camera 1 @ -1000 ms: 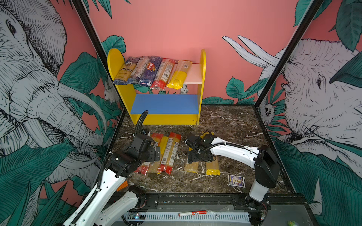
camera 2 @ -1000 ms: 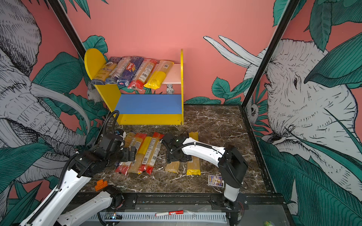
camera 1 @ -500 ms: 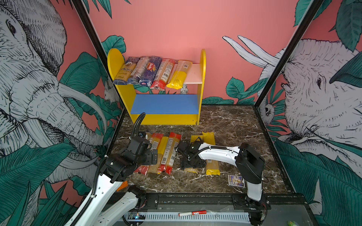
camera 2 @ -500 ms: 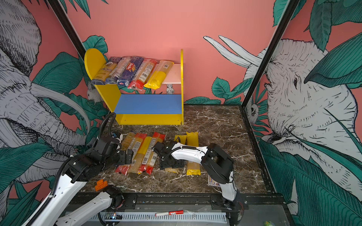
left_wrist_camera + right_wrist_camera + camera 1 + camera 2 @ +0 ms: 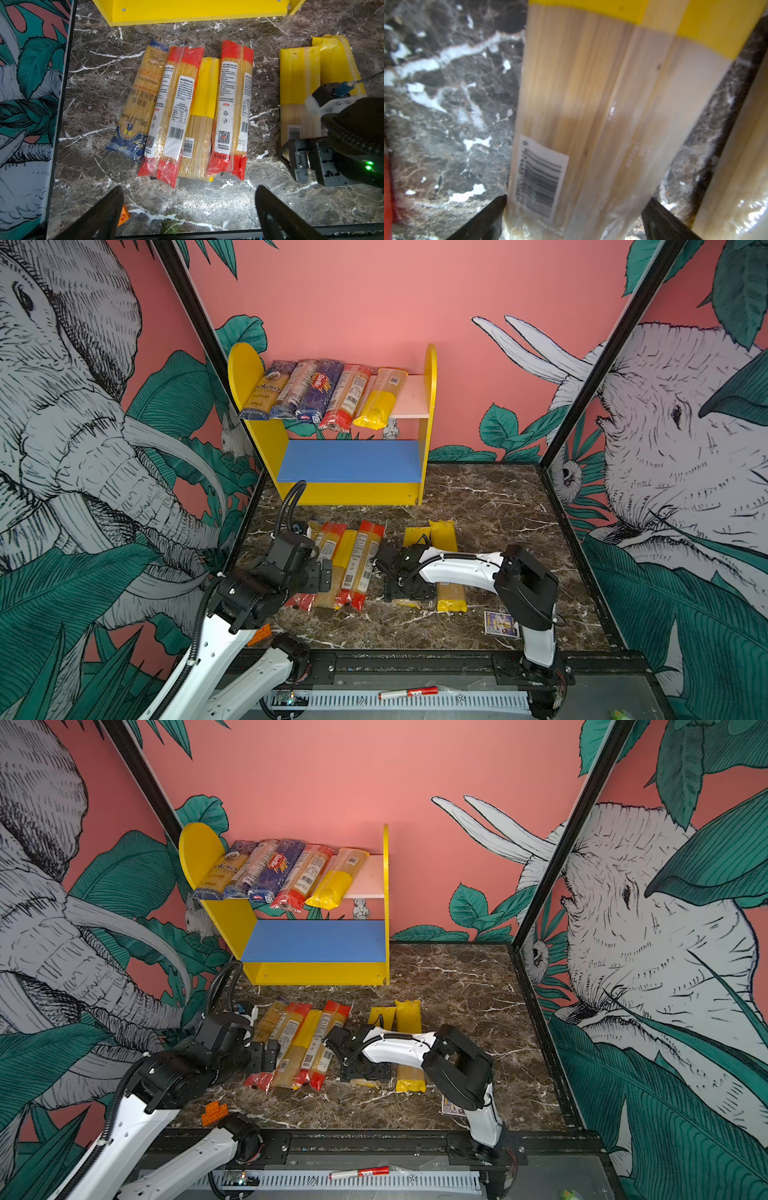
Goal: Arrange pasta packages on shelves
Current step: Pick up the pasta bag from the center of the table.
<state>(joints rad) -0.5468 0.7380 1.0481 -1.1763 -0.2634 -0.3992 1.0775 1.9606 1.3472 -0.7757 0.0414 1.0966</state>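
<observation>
Since a second ago our right gripper (image 5: 576,207) has dropped to the yellow packet (image 5: 591,93) on the table (image 5: 478,506). Jaws spread, straddling its clear, barcoded near end; yellow end points at the shelf (image 5: 430,427). We see strips of bare table flanking both long edges. Left gripper (image 5: 189,197) wide apart, holding nothing.

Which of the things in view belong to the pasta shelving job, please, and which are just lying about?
Belongs to the job:
shelf unit
five shelved pasta packets
loose pasta packets on the table

Just lying about:
orange block
small card box
red marker
</observation>
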